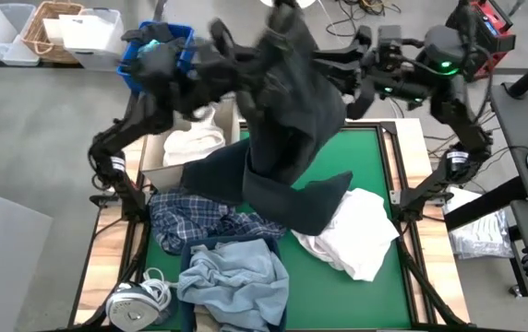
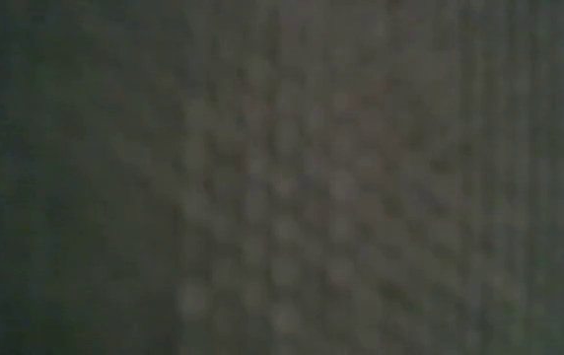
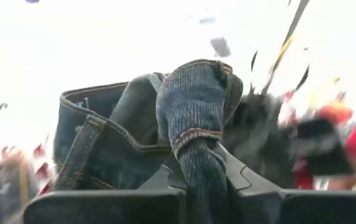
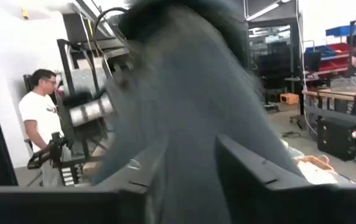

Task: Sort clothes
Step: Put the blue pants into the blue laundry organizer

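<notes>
A: Why is the dark denim garment [image 1: 292, 111] hanging so high over the table [image 1: 375, 157]?

B: Both arms hold it up: the left gripper [image 3: 193, 180] has its jaws clamped on a seam, the right gripper [image 4: 187, 168] on cloth, likely to spread it. Plaid shirt [image 1: 199, 221], light denim [image 1: 236, 272] and white shirt [image 1: 356, 231] wait below.

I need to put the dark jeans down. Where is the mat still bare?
Bare green mat shows at the far right corner, beyond the white shirt, and as a sliver beside the plaid shirt. The near half is crowded, with light denim there.
</notes>
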Controlling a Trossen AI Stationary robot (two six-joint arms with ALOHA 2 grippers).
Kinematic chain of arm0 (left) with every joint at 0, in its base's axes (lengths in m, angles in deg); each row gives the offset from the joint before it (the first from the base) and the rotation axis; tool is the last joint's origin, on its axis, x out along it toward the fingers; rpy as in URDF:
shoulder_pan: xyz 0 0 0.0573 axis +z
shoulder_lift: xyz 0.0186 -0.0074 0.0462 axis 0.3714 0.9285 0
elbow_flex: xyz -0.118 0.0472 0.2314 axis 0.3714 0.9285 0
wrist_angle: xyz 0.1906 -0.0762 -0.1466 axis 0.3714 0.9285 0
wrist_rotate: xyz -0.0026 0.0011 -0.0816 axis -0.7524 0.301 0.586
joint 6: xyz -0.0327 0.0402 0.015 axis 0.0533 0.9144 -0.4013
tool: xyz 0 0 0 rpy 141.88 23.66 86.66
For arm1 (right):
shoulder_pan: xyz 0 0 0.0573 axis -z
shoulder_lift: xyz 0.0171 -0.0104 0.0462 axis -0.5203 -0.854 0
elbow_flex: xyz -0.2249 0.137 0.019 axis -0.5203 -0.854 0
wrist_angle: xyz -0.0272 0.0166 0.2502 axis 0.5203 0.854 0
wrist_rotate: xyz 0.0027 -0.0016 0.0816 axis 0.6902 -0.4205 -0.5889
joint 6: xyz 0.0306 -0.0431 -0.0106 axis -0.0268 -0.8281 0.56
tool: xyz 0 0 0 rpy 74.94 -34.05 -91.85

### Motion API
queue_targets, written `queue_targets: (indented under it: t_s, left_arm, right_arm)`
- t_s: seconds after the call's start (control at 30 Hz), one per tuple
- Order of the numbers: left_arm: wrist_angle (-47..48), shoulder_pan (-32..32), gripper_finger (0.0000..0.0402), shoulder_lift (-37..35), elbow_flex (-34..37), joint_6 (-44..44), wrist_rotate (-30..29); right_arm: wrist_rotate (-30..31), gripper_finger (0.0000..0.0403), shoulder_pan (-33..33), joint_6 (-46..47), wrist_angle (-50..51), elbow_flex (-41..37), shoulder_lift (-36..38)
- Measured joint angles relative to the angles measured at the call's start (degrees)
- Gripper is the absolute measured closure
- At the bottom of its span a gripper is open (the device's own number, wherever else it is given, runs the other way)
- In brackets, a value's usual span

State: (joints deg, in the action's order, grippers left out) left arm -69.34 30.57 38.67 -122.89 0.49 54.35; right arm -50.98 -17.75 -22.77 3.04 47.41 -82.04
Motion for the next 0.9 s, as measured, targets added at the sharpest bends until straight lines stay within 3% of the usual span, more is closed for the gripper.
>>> queue_targets:
  t_s: [0.2, 0.5, 0.67, 0.73, 0.9]
  left_arm:
    - [-12.83, -0.06, 0.0395, -3.14, -0.07, -5.12, 10.61]
    - [-31.53, -0.04, 0.0395, -4.05, -0.16, -13.88, 13.22]
    - [-34.36, -0.04, 0.0395, -4.43, -0.16, -22.74, 19.93]
    - [-34.12, 0.01, 0.0396, -4.53, -0.16, -28.64, 24.54]
    - [-33.73, 0.31, 0.0396, -4.79, -0.16, -38.31, 39.73]
  right_arm:
    - [0.31, 0.0229, 0.02, -0.92, 7.06, 0.0, 3.66]
    - [0.34, 0.0142, -0.76, -8.72, 13.06, 0.0, 4.8]
    - [0.3, 0.01, -0.74, -11.88, 14.4, -0.11, 4.36]
    - [-0.94, 0.0085, -0.71, -9.46, 15.02, -0.11, 4.37]
    - [-10.73, 0.0043, 0.79, -6.74, 21.57, -0.11, 4.16]
